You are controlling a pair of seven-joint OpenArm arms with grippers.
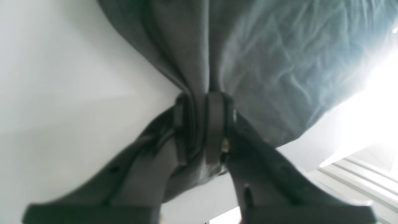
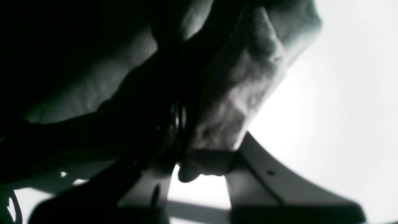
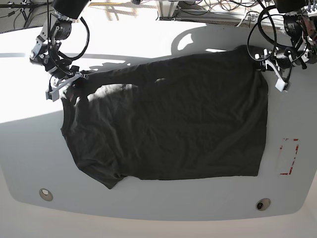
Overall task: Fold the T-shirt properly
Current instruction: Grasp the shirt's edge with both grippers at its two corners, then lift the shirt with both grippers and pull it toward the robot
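The dark charcoal T-shirt (image 3: pixel 168 119) lies spread across the white table (image 3: pixel 29 144), wrinkled, with one sleeve at the lower left. At the shirt's far right corner my left gripper (image 3: pixel 270 62) is shut on a bunched fold of cloth. In the left wrist view that gripper (image 1: pixel 199 130) pinches gathered fabric of the T-shirt (image 1: pixel 264 68) between its dark fingers. My right gripper (image 3: pixel 74 82) is at the far left corner. In the right wrist view it (image 2: pixel 180 124) is shut on the T-shirt (image 2: pixel 236 90), whose cloth hangs over the fingers.
A red-outlined rectangle (image 3: pixel 288 156) is marked on the table to the right of the shirt. Two round fittings (image 3: pixel 45 193) (image 3: pixel 262 204) sit near the front edge. Cables and frame parts (image 3: pixel 208 10) run along the back.
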